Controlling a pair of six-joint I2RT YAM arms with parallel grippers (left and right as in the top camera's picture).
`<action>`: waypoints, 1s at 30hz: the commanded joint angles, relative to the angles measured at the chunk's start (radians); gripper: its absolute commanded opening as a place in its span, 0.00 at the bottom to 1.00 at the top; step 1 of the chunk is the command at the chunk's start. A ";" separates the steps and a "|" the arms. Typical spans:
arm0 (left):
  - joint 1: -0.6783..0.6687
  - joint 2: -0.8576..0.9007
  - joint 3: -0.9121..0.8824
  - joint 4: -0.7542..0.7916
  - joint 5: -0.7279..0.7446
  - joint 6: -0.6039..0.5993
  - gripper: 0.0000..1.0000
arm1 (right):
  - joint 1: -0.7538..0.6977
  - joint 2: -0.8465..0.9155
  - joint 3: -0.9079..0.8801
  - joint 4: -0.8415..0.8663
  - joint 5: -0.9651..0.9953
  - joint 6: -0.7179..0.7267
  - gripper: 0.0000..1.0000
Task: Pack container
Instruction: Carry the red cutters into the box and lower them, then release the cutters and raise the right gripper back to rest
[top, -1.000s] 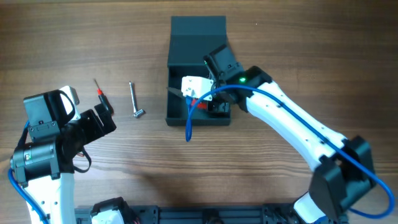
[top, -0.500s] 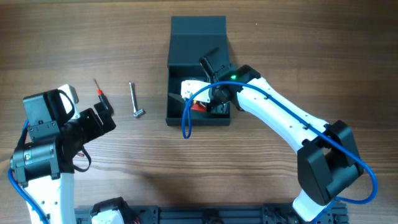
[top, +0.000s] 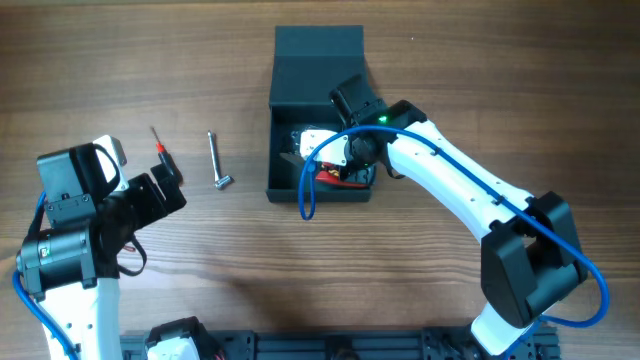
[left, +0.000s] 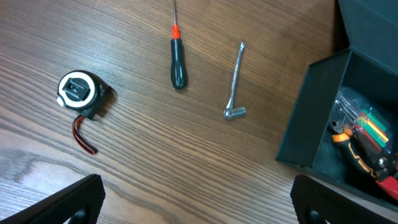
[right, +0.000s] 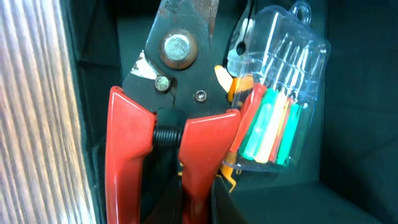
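Three loose tools, a tape measure (left: 79, 91) plus a screwdriver (left: 178, 59) and an L-shaped socket wrench (left: 234, 81) both lying fore-aft, sit ahead of my released left gripper (left: 199, 202), with the container (top: 318, 60) to its right, where my right gripper (top: 338, 168) clenches red-handled pliers (right: 161, 155).

Pliers (right: 163, 146) lie in the container (top: 276, 150), screwdriver (left: 178, 61) and wrench (left: 234, 84) to its left.

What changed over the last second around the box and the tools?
The right arm pulled its elbow leftward in the overhead view, and the shut right gripper slid slightly right, low inside the container by the red-handled pliers. Nothing was visibly picked up or released. The left arm, screwdriver and wrench stayed put.
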 joint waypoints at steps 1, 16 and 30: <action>0.008 -0.009 0.019 0.006 0.016 0.016 1.00 | 0.000 0.013 0.017 0.006 -0.051 -0.010 0.05; 0.008 -0.009 0.019 0.000 0.016 0.016 1.00 | 0.000 0.054 0.017 -0.003 -0.051 0.043 0.24; 0.008 -0.009 0.019 -0.002 0.054 0.016 1.00 | 0.000 0.018 0.081 0.043 -0.029 0.201 0.46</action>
